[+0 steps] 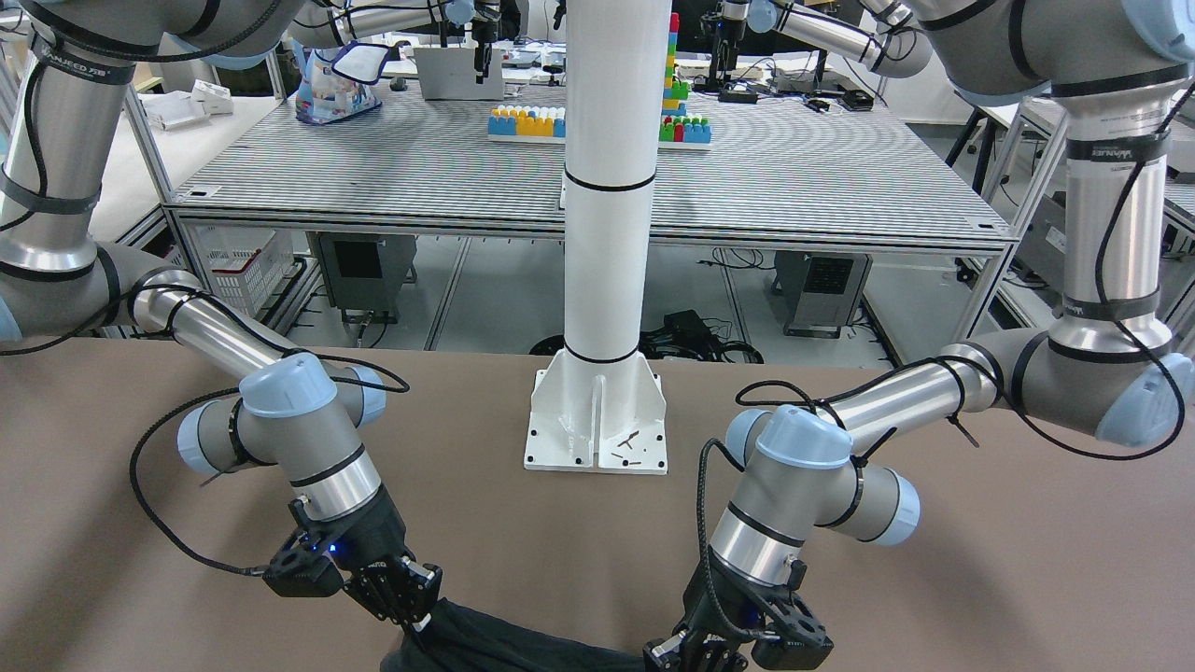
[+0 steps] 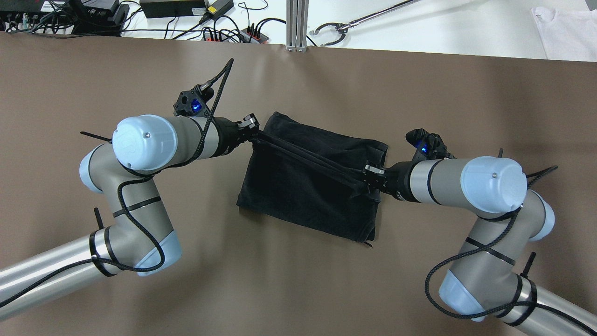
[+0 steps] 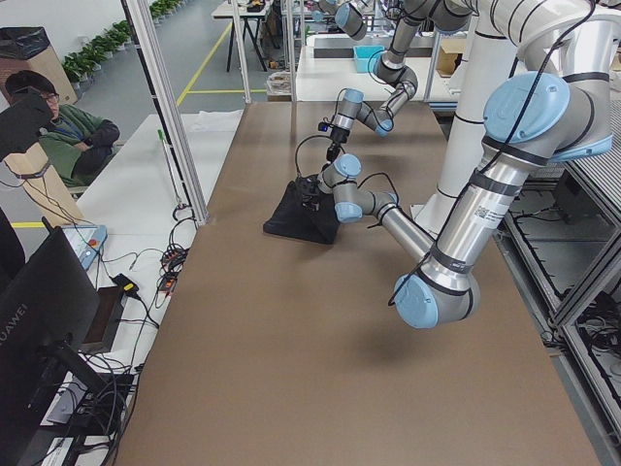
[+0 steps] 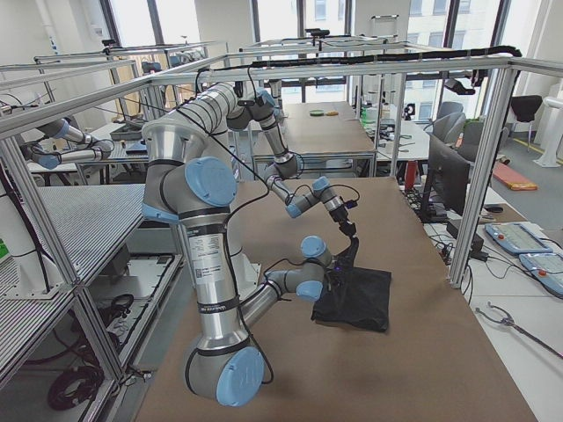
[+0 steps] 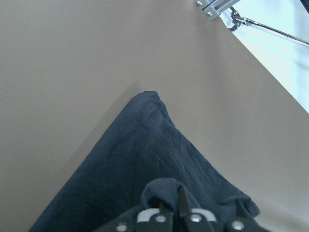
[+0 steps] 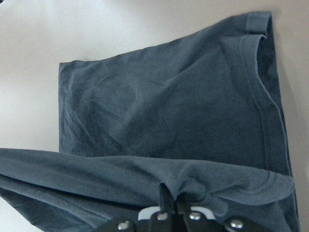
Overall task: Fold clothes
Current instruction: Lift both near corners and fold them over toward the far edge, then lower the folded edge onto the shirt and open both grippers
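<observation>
On the brown table: the clothes [image 2: 298,200], a single dark navy-black piece, sit near the middle of the table [image 2: 298,289], out in front of the white pillar [image 1: 605,187] and well apart from its base plate [image 1: 597,439].
How the fabric lies: a lower layer rests flat on the surface. An upper edge is raised and drawn into a taut, creased band that runs diagonally between the two arms.
Left side: the left gripper [image 2: 255,134] has its fingers clamped on the far end of that band. Its wrist camera shows a small bunch of cloth pinched between the fingertips, with the rest sloping away to a rounded corner on the table.
Right side: the right gripper [image 2: 369,175] is closed on the band's other end, the one nearer the robot. Its wrist camera shows a fold caught between the tips and a hemmed edge lying flat beneath.
Arms: both reach in from opposite sides, elbows bent, wrists low over the surface.
Seen from across the table: only the cloth's top edge shows at the bottom of the frame, strung between the two wrists.
Beyond the work: a person [image 3: 73,136] sits off the table's far side, and coloured blocks [image 1: 527,121] stand on the bench [image 1: 373,168] behind the pillar.
</observation>
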Controlling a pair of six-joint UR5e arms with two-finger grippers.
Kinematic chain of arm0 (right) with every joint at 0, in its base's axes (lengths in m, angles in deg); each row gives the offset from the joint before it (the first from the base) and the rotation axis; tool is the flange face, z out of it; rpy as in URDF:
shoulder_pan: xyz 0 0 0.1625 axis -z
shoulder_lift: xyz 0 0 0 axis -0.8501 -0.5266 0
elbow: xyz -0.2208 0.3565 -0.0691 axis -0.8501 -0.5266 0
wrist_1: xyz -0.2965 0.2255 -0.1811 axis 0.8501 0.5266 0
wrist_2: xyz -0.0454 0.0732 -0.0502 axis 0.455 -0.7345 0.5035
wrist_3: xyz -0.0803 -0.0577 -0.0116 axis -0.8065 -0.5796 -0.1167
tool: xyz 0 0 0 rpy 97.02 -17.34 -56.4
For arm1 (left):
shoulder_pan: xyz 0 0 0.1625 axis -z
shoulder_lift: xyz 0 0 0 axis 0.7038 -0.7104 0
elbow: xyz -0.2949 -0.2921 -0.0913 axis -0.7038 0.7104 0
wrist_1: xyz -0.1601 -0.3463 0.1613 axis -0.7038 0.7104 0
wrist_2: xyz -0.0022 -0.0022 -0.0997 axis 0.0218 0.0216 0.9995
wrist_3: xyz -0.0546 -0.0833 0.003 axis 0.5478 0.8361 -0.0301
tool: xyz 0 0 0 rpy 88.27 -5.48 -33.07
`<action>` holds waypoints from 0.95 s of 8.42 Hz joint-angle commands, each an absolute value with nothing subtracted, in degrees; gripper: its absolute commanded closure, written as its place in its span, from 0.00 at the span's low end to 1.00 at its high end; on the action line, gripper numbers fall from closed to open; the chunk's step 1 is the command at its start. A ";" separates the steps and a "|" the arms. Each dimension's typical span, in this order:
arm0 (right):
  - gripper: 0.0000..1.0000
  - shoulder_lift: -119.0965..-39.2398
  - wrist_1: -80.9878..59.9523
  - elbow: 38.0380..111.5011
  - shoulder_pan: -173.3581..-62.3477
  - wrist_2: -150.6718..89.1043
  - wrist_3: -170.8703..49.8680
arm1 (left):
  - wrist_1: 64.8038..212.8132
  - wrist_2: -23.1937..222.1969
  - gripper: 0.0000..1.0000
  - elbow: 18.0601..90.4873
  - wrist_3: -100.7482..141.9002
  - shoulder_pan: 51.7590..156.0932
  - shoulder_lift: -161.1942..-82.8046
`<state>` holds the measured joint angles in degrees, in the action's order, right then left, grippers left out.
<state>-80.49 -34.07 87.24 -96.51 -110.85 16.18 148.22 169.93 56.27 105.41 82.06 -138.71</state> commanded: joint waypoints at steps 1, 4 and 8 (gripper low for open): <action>1.00 -75.99 -34.27 80.58 -97.16 -109.11 14.93 | 148.74 169.81 1.00 49.54 105.69 82.26 -144.14; 1.00 -75.54 -34.44 79.51 -97.16 -108.48 14.84 | 148.74 169.64 1.00 49.35 104.99 82.08 -144.24; 0.06 -75.54 -34.53 78.98 -97.16 -107.09 14.32 | 148.83 169.38 0.00 47.86 104.81 82.00 -144.42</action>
<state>-75.54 -34.51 79.29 -97.15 -108.12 14.82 148.85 169.50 48.34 104.87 82.05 -144.28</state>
